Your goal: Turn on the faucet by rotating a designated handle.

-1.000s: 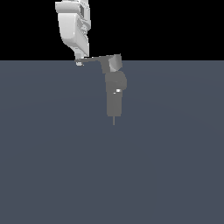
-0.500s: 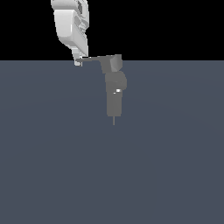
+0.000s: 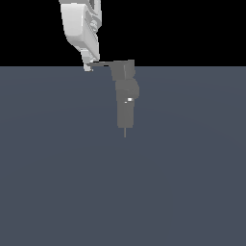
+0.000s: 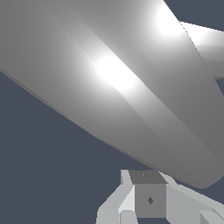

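Observation:
In the exterior view the grey faucet [image 3: 126, 103] stands upright, with a small white highlight and a thin pin below it. Its handle [image 3: 102, 63] is a thin flat lever that reaches from the boxy top block [image 3: 123, 70] toward the exterior view's left. My gripper [image 3: 87, 67] hangs from the white arm and touches the lever's free end. The fingers look shut, with nothing between them. In the wrist view the handle [image 4: 122, 87] fills most of the picture as a broad grey blade, very close above my fingertips [image 4: 151, 201].
A flat dark blue-grey floor [image 3: 144, 192] spreads below and around the faucet. The white arm [image 3: 79, 24] rises out of the frame at the top, on the exterior view's left.
The arm has shifted slightly up and toward the exterior view's right. The lever's free end has stayed against the gripper tip, and the lever now lies nearly level.

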Robot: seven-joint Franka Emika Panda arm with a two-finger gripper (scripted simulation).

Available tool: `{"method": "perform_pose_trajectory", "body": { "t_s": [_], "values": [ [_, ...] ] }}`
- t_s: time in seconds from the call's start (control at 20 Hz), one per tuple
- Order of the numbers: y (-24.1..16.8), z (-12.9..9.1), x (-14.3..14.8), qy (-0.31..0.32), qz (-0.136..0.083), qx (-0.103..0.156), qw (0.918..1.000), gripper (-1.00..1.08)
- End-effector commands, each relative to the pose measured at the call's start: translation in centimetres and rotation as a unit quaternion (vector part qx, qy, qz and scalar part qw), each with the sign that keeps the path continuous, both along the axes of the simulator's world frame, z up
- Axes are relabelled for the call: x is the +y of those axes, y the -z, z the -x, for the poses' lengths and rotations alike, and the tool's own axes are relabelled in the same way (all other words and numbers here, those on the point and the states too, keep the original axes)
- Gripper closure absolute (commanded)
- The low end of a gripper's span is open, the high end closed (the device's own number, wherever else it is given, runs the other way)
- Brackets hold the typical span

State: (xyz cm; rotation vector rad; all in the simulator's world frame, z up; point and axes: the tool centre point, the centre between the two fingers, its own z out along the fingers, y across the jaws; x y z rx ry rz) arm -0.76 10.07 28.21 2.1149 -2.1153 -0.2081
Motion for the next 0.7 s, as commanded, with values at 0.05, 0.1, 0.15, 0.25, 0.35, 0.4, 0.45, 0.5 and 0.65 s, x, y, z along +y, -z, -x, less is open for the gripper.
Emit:
{"method": "perform_pose_trajectory", "body": {
  "t_s": [0.05,0.1,0.15,0.25,0.35,0.4,0.45,0.5,0.65],
  "values": [
    [-0.4,0.9,-1.4,0.005,0.001,0.000,1.0000,1.08],
    [-0.4,1.2,-1.6,0.004,0.001,0.000,1.0000,1.08],
    [-0.5,1.4,-1.8,0.004,0.001,0.000,1.0000,1.08],
    [-0.6,2.0,-2.3,0.004,0.001,0.000,1.0000,1.08],
    [-0.8,2.5,-2.7,0.004,0.001,0.000,1.0000,1.08],
    [-0.8,2.7,-2.9,0.004,0.001,0.000,1.0000,1.08],
    [-0.9,3.0,-3.1,0.004,0.000,0.000,1.0000,1.08],
    [-1.0,3.3,-3.4,0.004,0.000,0.000,1.0000,1.08],
    [-1.2,4.1,-4.1,0.004,0.000,0.000,1.0000,1.08]
  ]
}}
